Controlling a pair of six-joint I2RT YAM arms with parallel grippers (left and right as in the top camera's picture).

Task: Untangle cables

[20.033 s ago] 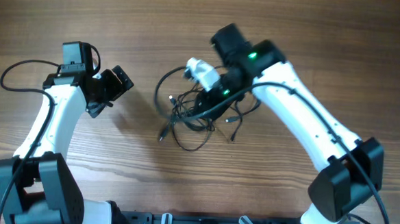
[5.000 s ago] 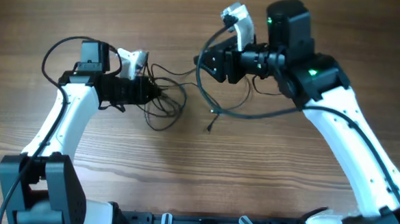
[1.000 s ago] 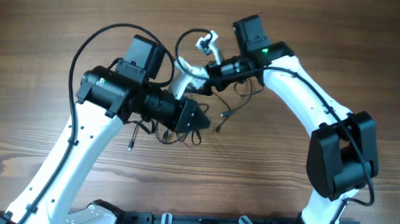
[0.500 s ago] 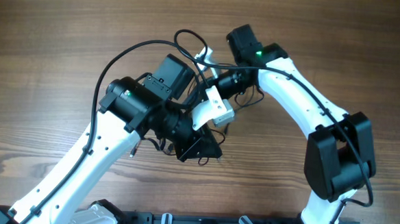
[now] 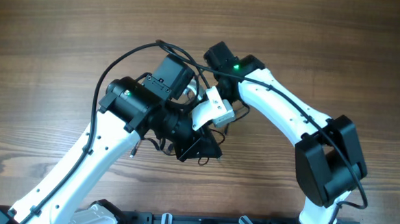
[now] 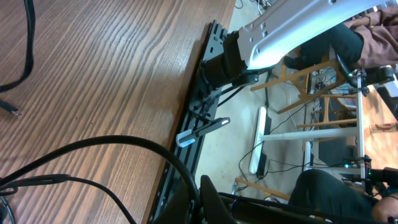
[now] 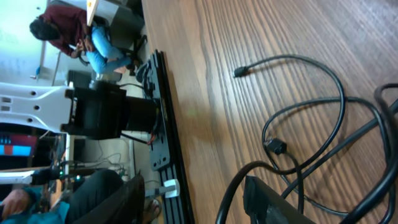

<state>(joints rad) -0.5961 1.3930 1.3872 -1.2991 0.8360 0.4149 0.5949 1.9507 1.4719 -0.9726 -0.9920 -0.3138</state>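
While both arms crowd over the middle of the wooden table [image 5: 67, 23], the untangling looks only partly done, since the cords are not yet apart. The left arm [image 5: 95, 141] reaches in from its own side. The right arm [image 5: 282, 116] bends round so that its wrist tucks in behind the left wrist, which hides its fingers from the overhead camera.

The left gripper [image 6: 208, 202] is clenched. A black cord climbs from the wood up to its fingertips, so I judge that it pinches one strand of the cables [image 7: 341, 99] and holds it raised above the table, probably to draw slack out of the knot.

The right gripper [image 7: 199, 202] has its jaws apart and grasps nothing. Loops of cable lie on the wood just ahead of it, and one strand rises between its fingers, as if it is lined up to take a second strand and pull against the left hand.

A small plug [image 7: 275, 147] lies just ahead of those fingers, and a free end [image 7: 241, 71] lies farther ahead. Well below the left hand another plug end [image 6: 11, 111] rests on the table.
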